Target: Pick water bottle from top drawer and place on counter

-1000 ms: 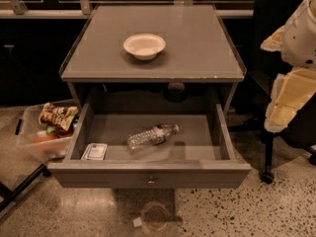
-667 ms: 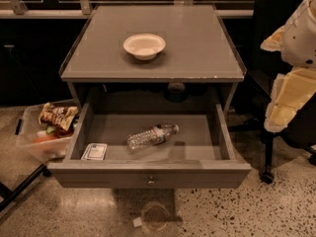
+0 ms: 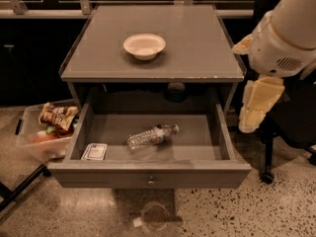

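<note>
Sideways lies the water bottle in the top drawer — pincer off right, state unclear.

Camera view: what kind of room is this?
Probably an office or lab: speckled floor, rolling chair base, snack bin. The gripper hangs right of the open top drawer.

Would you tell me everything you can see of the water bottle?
The water bottle is small, clear ribbed plastic with a dark band near its neck. It lies on its side on the floor of the open top drawer, neck toward the right rear, touching nothing else. The gripper hangs right of the drawer, apart from it.
</note>
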`<state>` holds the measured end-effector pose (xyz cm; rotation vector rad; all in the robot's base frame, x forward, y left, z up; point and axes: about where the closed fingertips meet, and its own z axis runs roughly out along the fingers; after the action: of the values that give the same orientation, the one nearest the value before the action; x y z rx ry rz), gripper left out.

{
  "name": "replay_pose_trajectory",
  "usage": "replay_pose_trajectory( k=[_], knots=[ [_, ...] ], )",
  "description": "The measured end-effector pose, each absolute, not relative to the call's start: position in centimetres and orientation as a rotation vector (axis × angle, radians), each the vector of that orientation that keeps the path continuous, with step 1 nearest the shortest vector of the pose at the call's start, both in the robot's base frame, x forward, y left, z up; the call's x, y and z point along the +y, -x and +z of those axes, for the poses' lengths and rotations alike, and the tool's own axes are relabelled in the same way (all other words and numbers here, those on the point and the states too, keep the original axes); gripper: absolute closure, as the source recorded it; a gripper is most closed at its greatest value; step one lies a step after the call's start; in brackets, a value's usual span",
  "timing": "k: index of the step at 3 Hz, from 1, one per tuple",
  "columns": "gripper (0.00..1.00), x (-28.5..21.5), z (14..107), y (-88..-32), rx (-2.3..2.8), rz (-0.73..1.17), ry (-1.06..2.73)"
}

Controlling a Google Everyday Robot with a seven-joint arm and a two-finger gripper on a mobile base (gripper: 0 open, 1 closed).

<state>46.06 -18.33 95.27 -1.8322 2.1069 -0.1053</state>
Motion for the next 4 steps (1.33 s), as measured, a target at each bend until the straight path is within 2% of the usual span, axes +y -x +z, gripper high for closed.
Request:
replay_pose_trajectory(
  k=[2, 4],
  knots=[
    [0.0, -9.0, 89.7, -49.8, 1.646, -0.265, 2.228],
    [0.0, -7.1, 87.4, -51.0, 1.572, -0.299, 2.385]
  ],
)
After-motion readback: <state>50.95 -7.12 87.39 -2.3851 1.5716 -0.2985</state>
